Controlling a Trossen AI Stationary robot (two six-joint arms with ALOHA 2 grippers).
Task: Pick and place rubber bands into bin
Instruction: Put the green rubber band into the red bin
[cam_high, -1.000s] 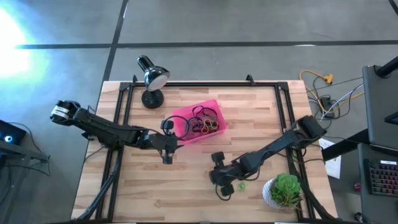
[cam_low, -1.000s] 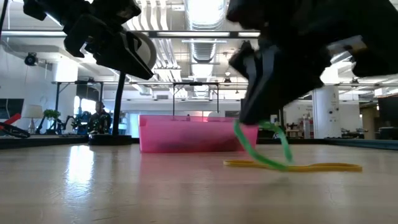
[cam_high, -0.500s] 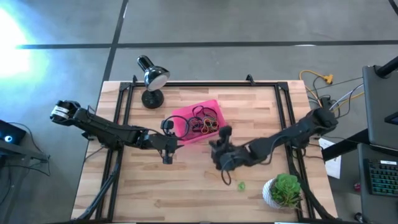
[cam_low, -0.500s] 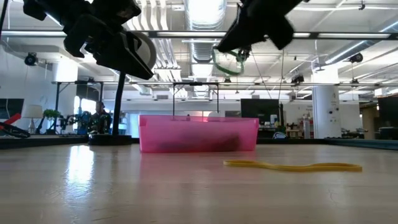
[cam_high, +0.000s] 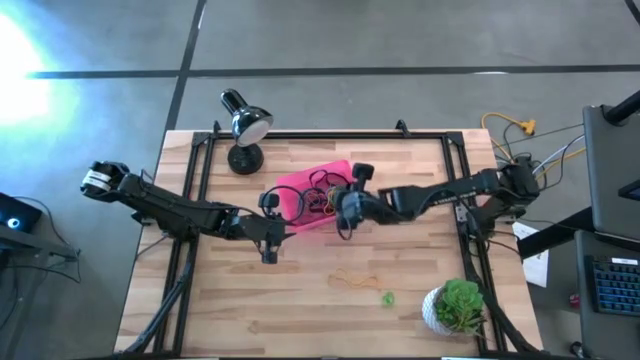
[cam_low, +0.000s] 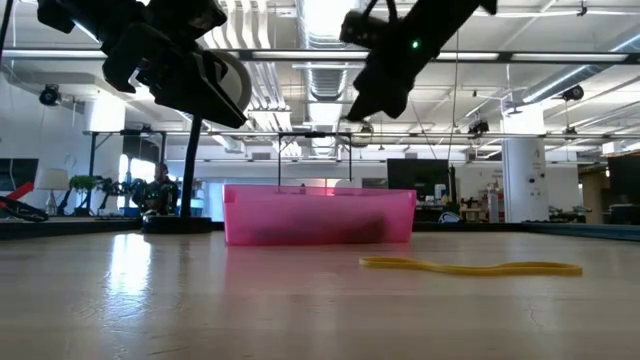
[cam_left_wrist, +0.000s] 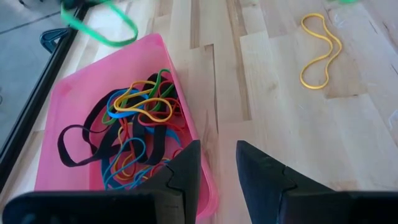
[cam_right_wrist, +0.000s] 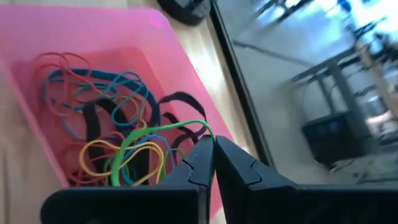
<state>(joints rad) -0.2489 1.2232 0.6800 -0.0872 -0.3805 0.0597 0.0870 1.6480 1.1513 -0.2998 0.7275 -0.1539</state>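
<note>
Green rubber band (cam_right_wrist: 146, 142) hangs pinched between your right gripper (cam_right_wrist: 213, 149) fingers, which are pressed together on it, and the loop arcs out sideways over the bin (cam_high: 288, 186). That is the relation your next move turns on: from the wrist view the band dangles from the fingertips with the pile of bands (cam_right_wrist: 106, 134) directly beneath it, so the drop point looks already inside the pink walls, toward the bin's side nearer the right arm. In the high view the right gripper (cam_high: 349, 205) sits over that side of the bin, while the left gripper (cam_high: 270, 228) waits just beside the bin's opposite near corner, its fingers standing a little apart with nothing between them. The held band reads as a thin, flat, bright green loop, floppy, its long axis reaching sideways from the pinch; expect it to fall limp and possibly cling to a finger when you let go. Inside the bin you see a tangle of black, blue, yellow, orange and red loops. On the bare wood, well apart from the bin, a yellow band (cam_high: 356, 278) lies flat in a long thin loop, its length running roughly across the table; a small green scrap (cam_high: 388, 298) sits near the plant pot (cam_high: 455, 305). Your right arm looks nearer to both.
</note>
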